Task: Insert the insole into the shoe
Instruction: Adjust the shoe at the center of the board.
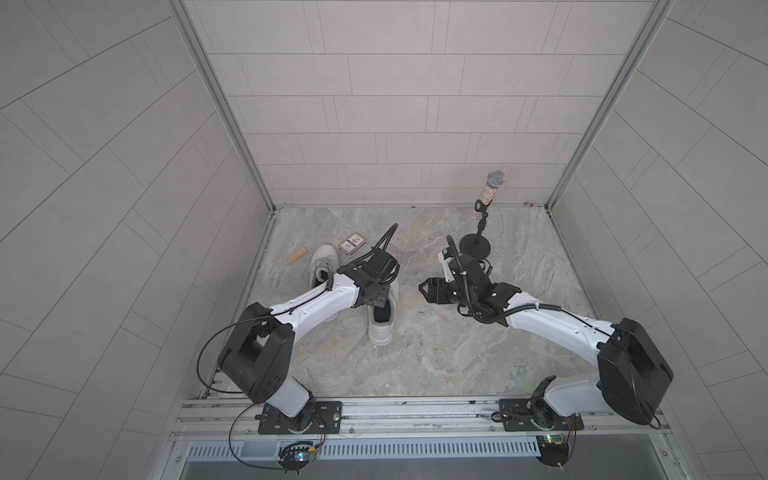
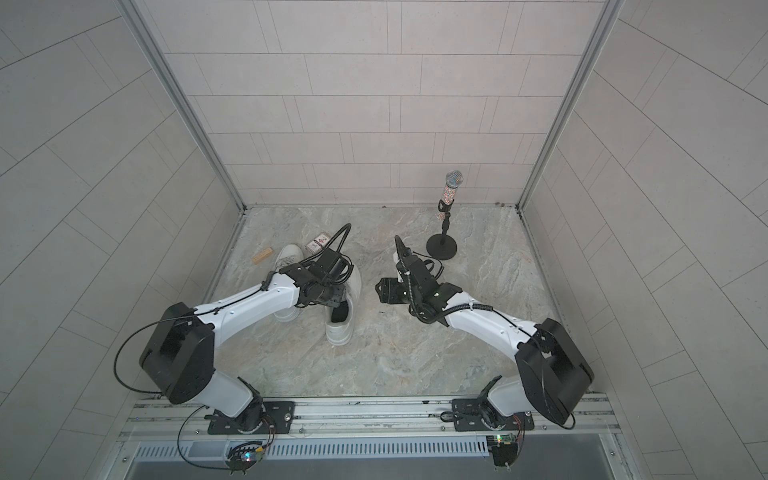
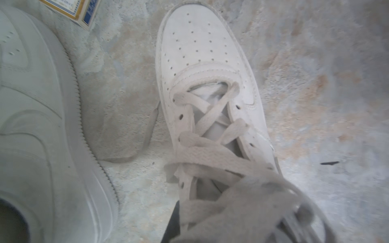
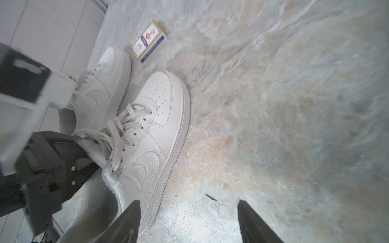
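A white laced shoe (image 1: pixel 380 328) (image 2: pixel 338 328) lies mid-table, toe pointing away, its dark opening facing up. My left gripper (image 1: pixel 376 297) (image 2: pixel 332 297) hangs over its lace area. In the right wrist view that shoe (image 4: pixel 160 117) has its white tongue (image 4: pixel 92 152) pinched between the left gripper's black fingers (image 4: pixel 69 145). In the left wrist view the shoe (image 3: pixel 200 46) and blurred laces hide all but one finger (image 3: pixel 171 225). My right gripper (image 1: pixel 424 289) (image 2: pixel 380 286) (image 4: pixel 188 202) is open beside the shoe's right side, holding nothing. I cannot pick out the insole in any view.
A second white shoe (image 1: pixel 324 259) (image 2: pixel 286 257) (image 3: pixel 31 105) (image 4: pixel 105 69) lies just left of the first. Beyond them are a card box (image 1: pixel 348 243) (image 4: pixel 148 41) and a wooden block (image 1: pixel 296 255). A microphone on a stand (image 1: pixel 484 216) rises at the back right.
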Action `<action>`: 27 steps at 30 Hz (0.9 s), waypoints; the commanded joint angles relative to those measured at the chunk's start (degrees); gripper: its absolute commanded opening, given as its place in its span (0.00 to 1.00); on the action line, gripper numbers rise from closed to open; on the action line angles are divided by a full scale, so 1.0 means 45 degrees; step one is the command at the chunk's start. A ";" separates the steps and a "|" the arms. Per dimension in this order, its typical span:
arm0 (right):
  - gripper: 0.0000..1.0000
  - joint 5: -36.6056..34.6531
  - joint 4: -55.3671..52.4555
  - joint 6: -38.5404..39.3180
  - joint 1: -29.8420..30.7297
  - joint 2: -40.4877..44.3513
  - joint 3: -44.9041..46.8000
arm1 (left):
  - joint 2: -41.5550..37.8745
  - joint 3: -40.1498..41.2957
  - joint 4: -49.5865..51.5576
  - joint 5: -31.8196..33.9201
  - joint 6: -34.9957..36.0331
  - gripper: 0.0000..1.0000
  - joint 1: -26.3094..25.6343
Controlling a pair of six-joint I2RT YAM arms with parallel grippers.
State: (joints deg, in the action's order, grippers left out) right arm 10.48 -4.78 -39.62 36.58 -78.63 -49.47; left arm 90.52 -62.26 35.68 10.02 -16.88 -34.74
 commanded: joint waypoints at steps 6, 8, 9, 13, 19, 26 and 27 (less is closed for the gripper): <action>0.73 0.0376 -0.0091 0.0112 -0.0194 -0.0053 0.0185 | 0.0863 -0.1630 0.0361 0.1370 0.0863 0.48 0.0271; 0.73 0.0398 -0.0091 0.0112 -0.0199 -0.0147 0.0192 | 0.0347 -0.1798 0.0748 0.1142 0.0222 0.52 0.0262; 0.73 0.0372 -0.0101 0.0148 -0.0197 -0.0144 0.0194 | 0.0095 -0.1911 0.1061 0.1075 -0.0116 0.52 0.0270; 0.74 0.0246 -0.0140 0.0320 -0.0210 -0.0139 0.0164 | -0.1004 -0.1987 0.2148 -0.0693 -0.0900 0.53 0.0263; 0.73 0.0370 -0.0179 0.0444 -0.0213 -0.0286 -0.0012 | -0.1886 -0.0585 0.0889 -0.3379 -0.2663 0.54 -0.0064; 0.73 0.0309 -0.0238 0.0504 -0.0217 -0.0072 0.0172 | -0.1104 -0.0129 -0.0518 -0.2860 -0.3823 0.61 -0.0194; 0.73 0.0269 -0.0228 0.0506 -0.0204 -0.0029 0.0203 | -0.0927 -0.0158 -0.0714 -0.2930 -0.3888 0.61 -0.0201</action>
State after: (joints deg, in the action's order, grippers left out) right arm 12.49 -4.95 -37.69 35.66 -79.59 -49.21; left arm 85.27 -63.13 36.05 -3.44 -31.24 -35.66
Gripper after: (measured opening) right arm 0.735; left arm 0.608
